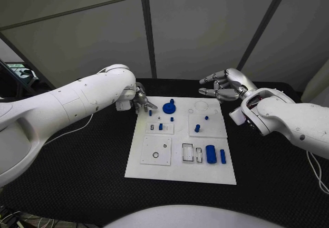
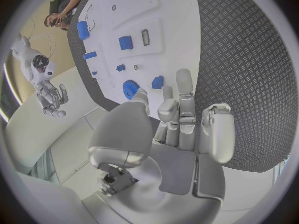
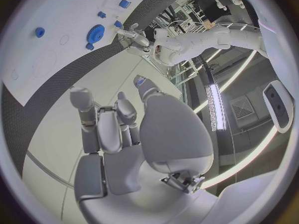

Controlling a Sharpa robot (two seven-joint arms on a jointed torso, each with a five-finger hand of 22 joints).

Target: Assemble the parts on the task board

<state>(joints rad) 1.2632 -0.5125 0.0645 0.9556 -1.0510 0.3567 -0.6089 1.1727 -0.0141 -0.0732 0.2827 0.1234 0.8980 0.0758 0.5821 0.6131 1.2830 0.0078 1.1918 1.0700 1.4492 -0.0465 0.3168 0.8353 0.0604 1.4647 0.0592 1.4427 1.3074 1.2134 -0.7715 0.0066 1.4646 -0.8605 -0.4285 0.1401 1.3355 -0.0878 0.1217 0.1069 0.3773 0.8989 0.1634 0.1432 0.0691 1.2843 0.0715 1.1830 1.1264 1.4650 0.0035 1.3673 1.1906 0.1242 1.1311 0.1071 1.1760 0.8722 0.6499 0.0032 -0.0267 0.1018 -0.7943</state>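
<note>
The white task board (image 1: 179, 168) lies mid-table; near its far-left corner sits a blue gear (image 1: 169, 107) — probably light, rigid plastic, best pinched by its rim. The left hand (image 1: 142, 101) hovers beside it, fingers apart, empty; the right hand (image 1: 225, 84) hangs loosely spread beyond the far edge — holding nothing.

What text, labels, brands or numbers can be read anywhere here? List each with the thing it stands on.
None can be read.
White task board: black outlines of slots and small rings, no letters or numbers.
Blue plastic parts, such as the round blue gear: no markings to be seen.
White arms and silver left hand and right hand: no legible label or brand.
</note>
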